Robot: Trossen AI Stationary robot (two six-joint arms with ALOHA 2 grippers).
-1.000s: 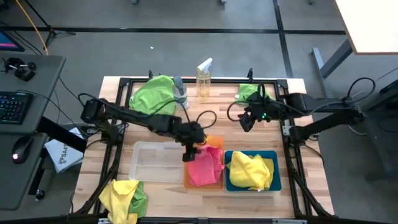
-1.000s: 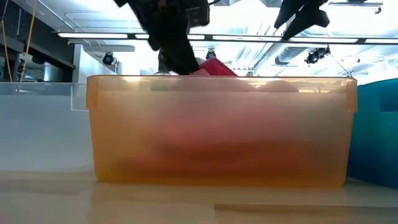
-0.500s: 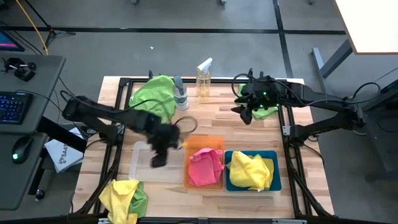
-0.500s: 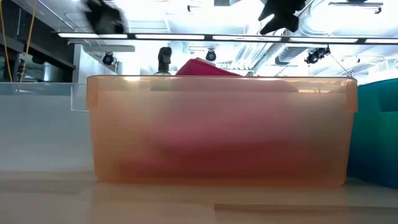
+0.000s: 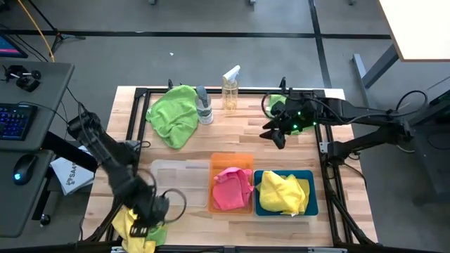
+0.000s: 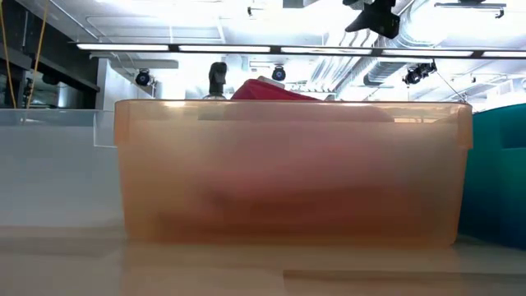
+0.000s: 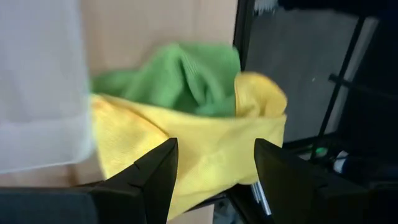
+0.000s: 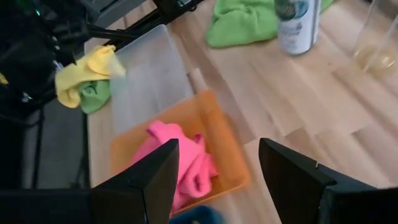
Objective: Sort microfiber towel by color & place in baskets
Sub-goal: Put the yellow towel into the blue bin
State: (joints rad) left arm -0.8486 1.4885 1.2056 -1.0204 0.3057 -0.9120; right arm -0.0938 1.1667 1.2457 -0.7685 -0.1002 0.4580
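Left gripper (image 5: 143, 223) spread, hovering over near-left yellow towel (image 7: 205, 158). Best to pinch only yellow, leaving green towel (image 7: 186, 81) behind.

The left gripper (image 5: 144, 226) hangs over a heap of towels (image 5: 137, 223) at the desk's (image 5: 246, 133) near corner. Three baskets sit in a row beside it, the nearest basket (image 5: 179, 184) holding nothing, the middle basket (image 5: 230, 184) and the far basket (image 5: 285, 192) one towel each.

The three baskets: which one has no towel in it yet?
The clear basket, leftmost in the row. The orange basket beside it holds a pink towel, and the blue basket holds a yellow towel.
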